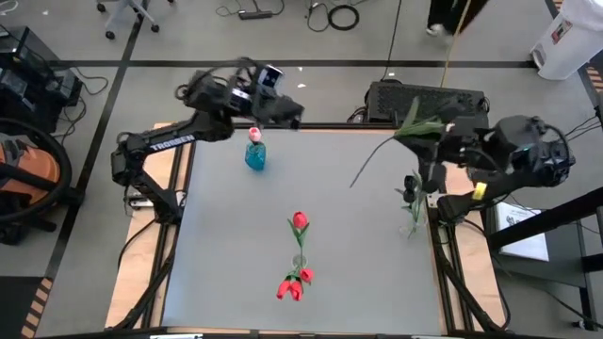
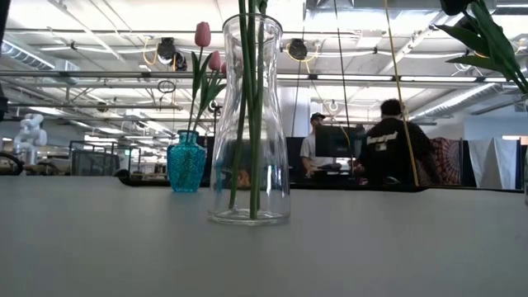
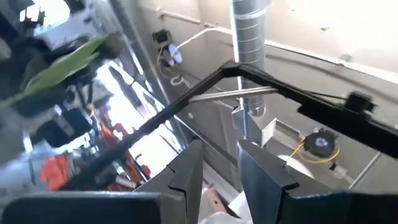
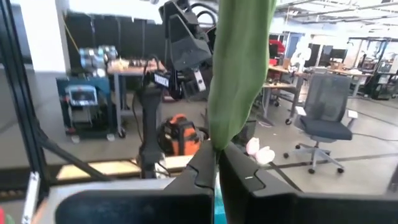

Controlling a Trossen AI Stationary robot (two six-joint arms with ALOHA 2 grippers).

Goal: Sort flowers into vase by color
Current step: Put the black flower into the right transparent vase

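My right gripper (image 1: 439, 132) is at the table's far right, above the surface, shut on a flower (image 1: 400, 137) with green leaves and a long thin stem; its bud's colour does not show clearly. My left gripper (image 1: 287, 110) hovers open over the far edge, above the blue vase (image 1: 254, 156) that holds pink tulips (image 2: 203, 35). In the near middle, red tulips (image 1: 300, 222) stand with their stems in a clear glass vase (image 2: 249, 124). Another clear vase (image 1: 412, 200) with dark flowers stands at the right edge. My right gripper pinches the flower between its two fingers at a broad green leaf (image 4: 219, 140) near the head end. The fingers come level from the table's right side. The flower is lifted clear, its bare stem end (image 1: 356, 182) slanting out over the table's middle.
Bare grey tabletop (image 1: 236, 245) lies between the vases. A black box (image 1: 424, 99) sits behind the far edge. Beyond the table, people (image 2: 396, 140) sit at desks in the room.
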